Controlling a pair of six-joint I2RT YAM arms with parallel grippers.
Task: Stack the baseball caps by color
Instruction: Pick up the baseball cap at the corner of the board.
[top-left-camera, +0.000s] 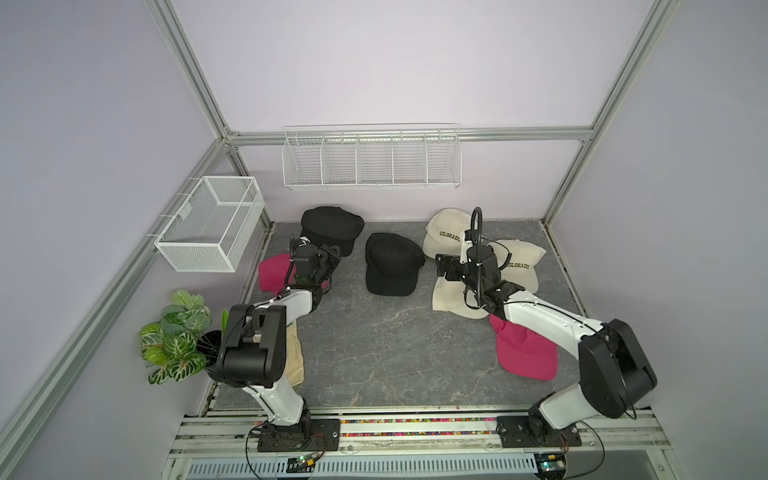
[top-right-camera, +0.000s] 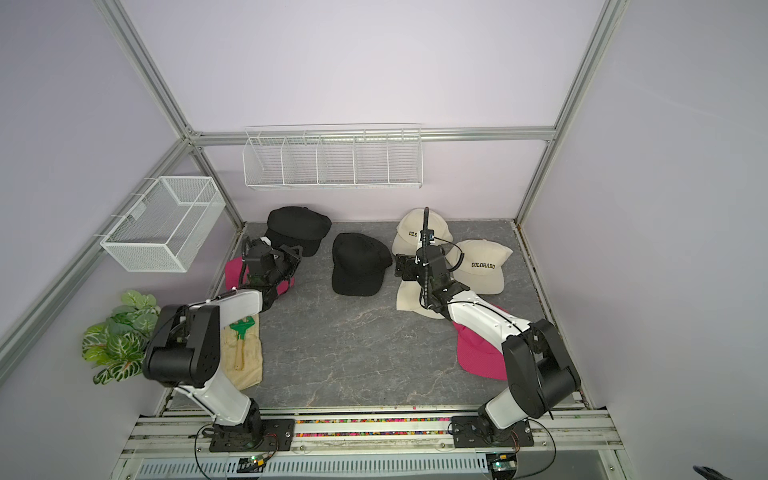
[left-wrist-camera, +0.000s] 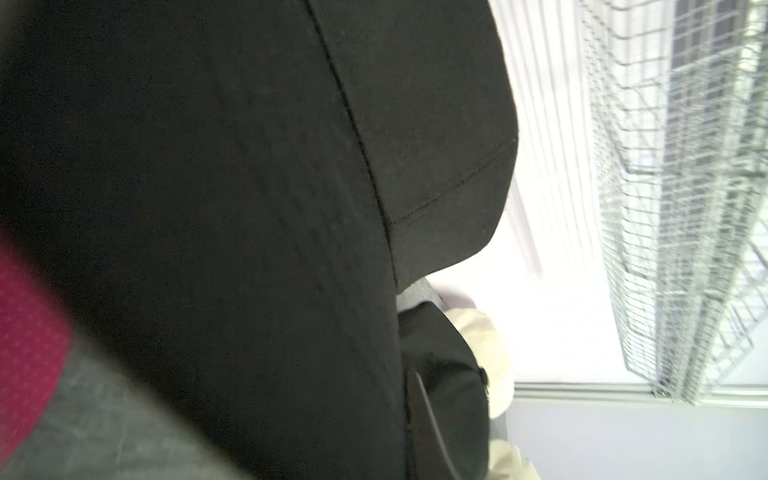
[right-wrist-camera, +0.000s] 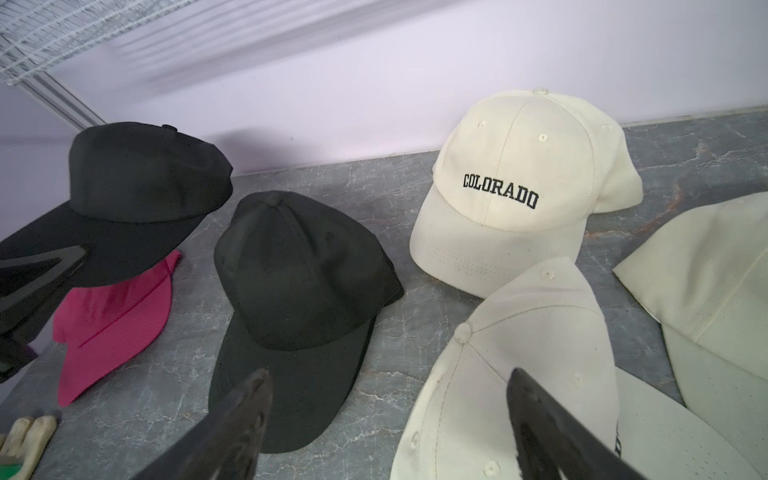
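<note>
Left gripper (top-left-camera: 332, 252) is found closed on a black cap's (right-wrist-camera: 145, 174) brim, raised over a pink cap (right-wrist-camera: 112, 324) at rear left, presumably for stacking. Right gripper (right-wrist-camera: 388, 386) is held open above a cream cap (right-wrist-camera: 519, 353).

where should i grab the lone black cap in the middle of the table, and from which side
Take the black cap by its brim, which lies flat and points toward the robot's base; the crown behind is soft and domed. Come from that near side, low, pinching the brim's front edge. The open right end effector is beside it, so probably suits.
</note>
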